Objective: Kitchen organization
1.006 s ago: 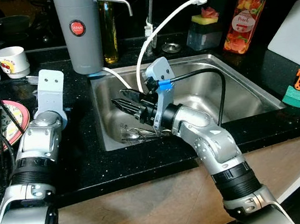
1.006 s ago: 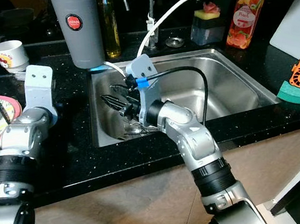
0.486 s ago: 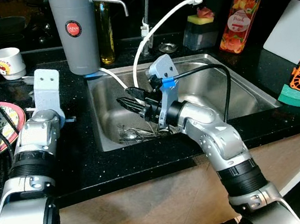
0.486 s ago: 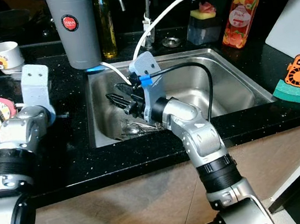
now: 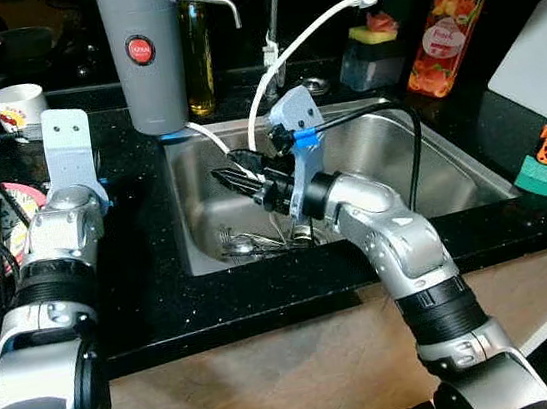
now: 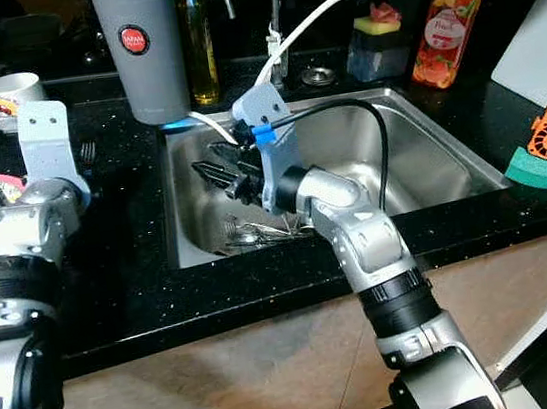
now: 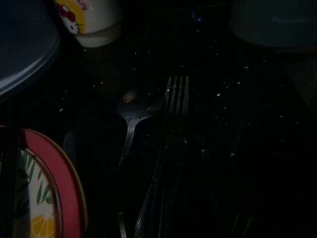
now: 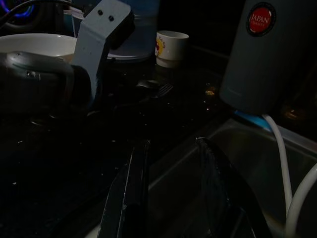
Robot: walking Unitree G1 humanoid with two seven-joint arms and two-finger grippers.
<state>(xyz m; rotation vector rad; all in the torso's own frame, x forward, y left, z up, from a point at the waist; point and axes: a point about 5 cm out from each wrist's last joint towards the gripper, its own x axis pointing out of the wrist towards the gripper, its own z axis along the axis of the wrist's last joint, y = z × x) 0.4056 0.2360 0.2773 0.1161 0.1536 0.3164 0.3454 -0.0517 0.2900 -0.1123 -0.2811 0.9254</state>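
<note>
Cutlery on sink floor, below right gripper, fingers parted, empty.

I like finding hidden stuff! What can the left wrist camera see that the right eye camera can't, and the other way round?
The left wrist view alone brings out a spoon lying beside the fork, plus a pink-rimmed plate. The right eye view alone takes in the sink, the cutlery inside it, the right gripper above that, and the soap bottle. Both share the fork on the black counter and the white cup.
</note>
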